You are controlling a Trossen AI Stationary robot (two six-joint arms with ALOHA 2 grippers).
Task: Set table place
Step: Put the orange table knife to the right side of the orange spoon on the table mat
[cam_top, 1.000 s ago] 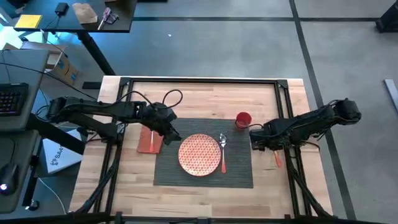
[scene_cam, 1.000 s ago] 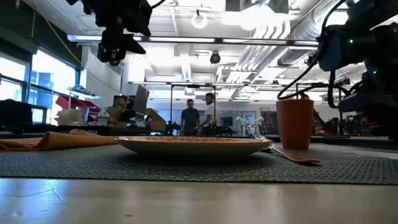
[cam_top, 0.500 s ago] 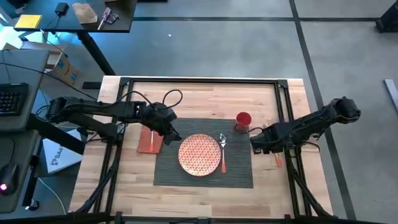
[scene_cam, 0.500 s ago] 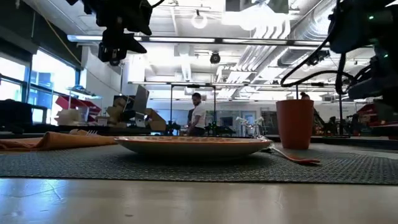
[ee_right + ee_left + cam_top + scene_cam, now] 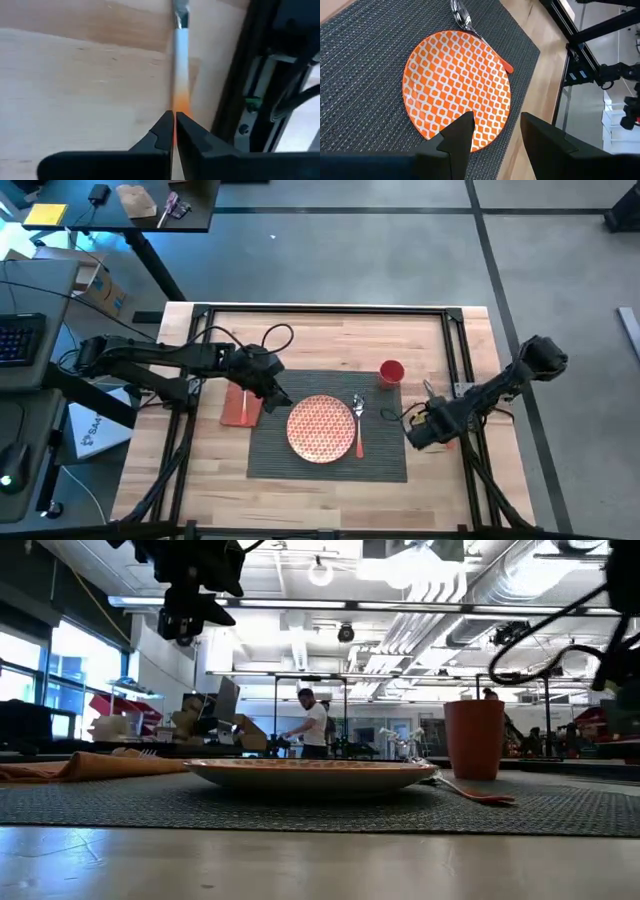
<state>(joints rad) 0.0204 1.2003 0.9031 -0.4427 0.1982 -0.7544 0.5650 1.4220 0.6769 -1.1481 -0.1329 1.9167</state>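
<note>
A dark woven placemat point(image 5: 327, 452) lies on the wooden table point(image 5: 330, 340). On it rest a round orange patterned plate point(image 5: 321, 428) and an orange-handled spoon point(image 5: 358, 423). The red cup point(image 5: 391, 372) stands at the mat's far right corner. An orange napkin point(image 5: 240, 408) lies left of the mat. My left gripper point(image 5: 492, 132) hovers open above the plate's left edge. My right gripper point(image 5: 175, 131) is low over the table right of the mat, shut on an orange-handled piece of cutlery point(image 5: 180, 55). My right gripper pinches the cutlery piece between its two fingertips at the orange handle point(image 5: 180, 106), well back from where it meets the silver. The fingers lie along the piece, and the silver end points away from them. Whether it is off the wood, I cannot tell.
Black metal rails point(image 5: 470, 380) run along the table's sides, one right beside my right gripper. A black cable loop point(image 5: 278, 337) lies on the far left of the table. Bare wood shows along the near edge point(image 5: 330, 505). A person stands in the room behind point(image 5: 315, 725).
My right gripper has gone toward the table's near edge and down beside the rail, to the cutlery piece, and has left the low view on its right side. The plate, spoon, cup and napkin lie as before.
</note>
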